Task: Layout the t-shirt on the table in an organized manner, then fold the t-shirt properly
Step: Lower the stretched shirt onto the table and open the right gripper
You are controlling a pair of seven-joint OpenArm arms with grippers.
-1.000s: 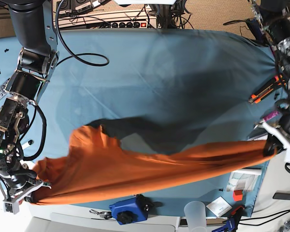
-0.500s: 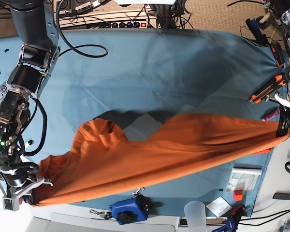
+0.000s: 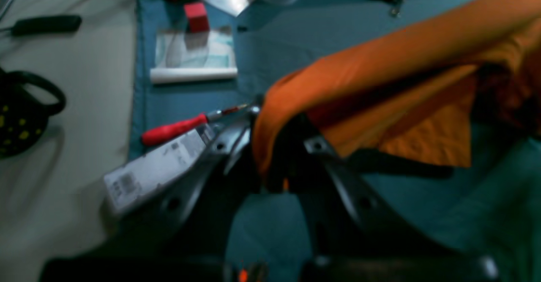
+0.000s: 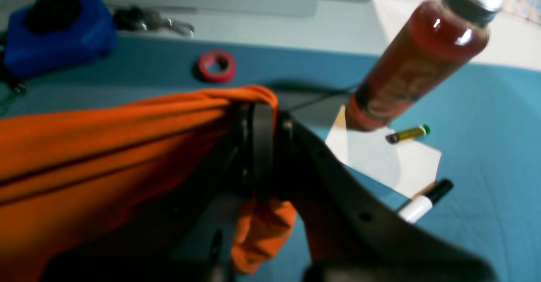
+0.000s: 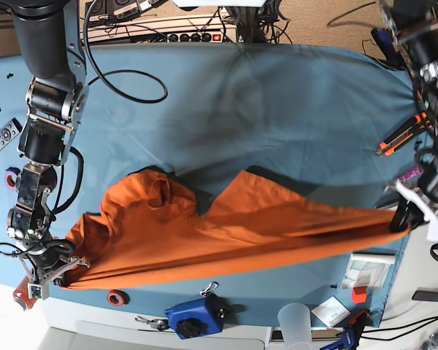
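Between the two hands, the left hand (image 5: 403,219) and the right hand (image 5: 52,275) each clamped on an edge, the orange t-shirt (image 5: 219,237) hangs stretched over the tabletop (image 5: 277,109), seemingly mid-layout, needing lowering flat next.

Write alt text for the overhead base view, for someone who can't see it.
Two robot arms stretch an orange t-shirt between them over a teal table: the right gripper pinches one end at the picture's lower left, the left gripper the other at the right edge. A blue device, red tape roll and clear cup sit along the near edge.
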